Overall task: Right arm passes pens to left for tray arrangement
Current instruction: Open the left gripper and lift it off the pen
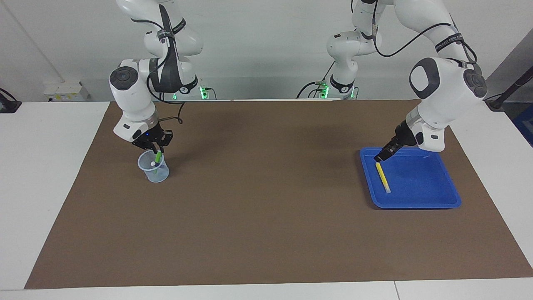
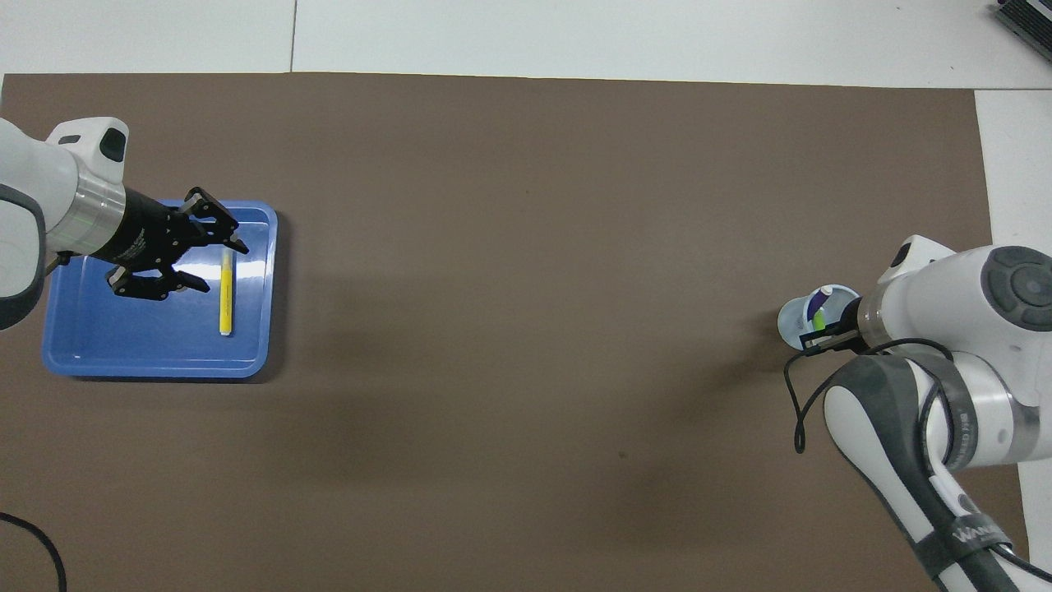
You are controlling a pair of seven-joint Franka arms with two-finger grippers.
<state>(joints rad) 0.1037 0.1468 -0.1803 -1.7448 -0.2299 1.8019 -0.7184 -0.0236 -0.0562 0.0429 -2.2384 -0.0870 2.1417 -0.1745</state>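
The yellow pen [image 1: 383, 177] [image 2: 225, 296] lies flat in the blue tray [image 1: 420, 185] [image 2: 123, 345], along the edge toward the table's middle. My left gripper [image 1: 379, 158] [image 2: 223, 268] hangs high over the pen's end that lies nearer to the robots, open and holding nothing. My right gripper [image 1: 156, 149] [image 2: 815, 337] is over the translucent cup [image 1: 154, 171] [image 2: 799, 316] at the right arm's end, shut on the green pen [image 1: 158, 157] [image 2: 819, 319], which stands in the cup. The purple pen [image 2: 816, 304] leans in the same cup.
A brown mat [image 1: 266, 200] covers most of the white table. A loose black cable [image 2: 797, 395] hangs from the right arm's wrist beside the cup. The tray and the cup stand at the table's two ends.
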